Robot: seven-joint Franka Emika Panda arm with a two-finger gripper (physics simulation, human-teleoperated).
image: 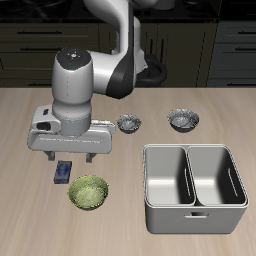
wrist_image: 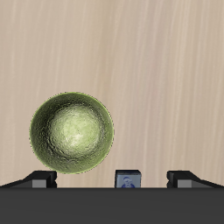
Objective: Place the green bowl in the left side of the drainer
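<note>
The green bowl sits upright, mouth up, near the bench front edge; being round, it has no long axis. The tool hangs just behind it, fingers spread wide, holding nothing. The drainer stands well apart. The arm hides neither grey bowl in view.

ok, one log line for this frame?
phase: approach | gripper: open, above table, holding nothing | green bowl: on table, upright, ungrasped | drainer: both compartments empty | grey bowls visible: two
</note>
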